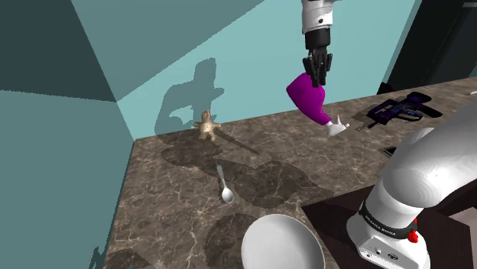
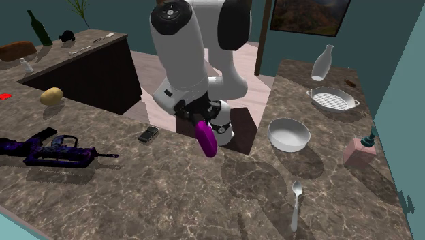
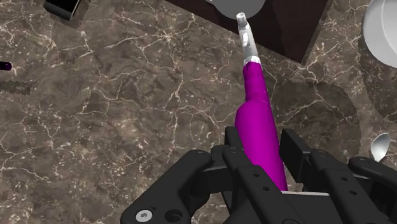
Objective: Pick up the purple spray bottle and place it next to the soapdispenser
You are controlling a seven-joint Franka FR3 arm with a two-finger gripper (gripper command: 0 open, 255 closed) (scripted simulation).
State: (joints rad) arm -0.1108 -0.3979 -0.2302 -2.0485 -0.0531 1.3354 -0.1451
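A purple spray bottle (image 1: 308,98) with a white nozzle hangs above the dark marble counter (image 1: 176,199), tilted nozzle-down. My black gripper (image 1: 317,75) is shut on its base end. From the second exterior view, the bottle (image 2: 208,138) dangles under the gripper (image 2: 198,113), close to the arm's stand. In the wrist view the bottle (image 3: 257,121) runs out from between the gripper (image 3: 262,145) fingers, clasped on both sides. The soap dispenser (image 2: 359,151), a pinkish block with a teal pump, stands by the teal wall. It does not show in the shoulder view.
A spoon (image 2: 295,203) and a white bowl (image 2: 289,133) lie between the bottle and the dispenser. A purple toy gun (image 2: 48,151), a phone (image 2: 148,133) and a potato (image 2: 51,96) sit on the other side. A colander (image 2: 332,100) and a white vase (image 2: 325,63) stand beyond the bowl.
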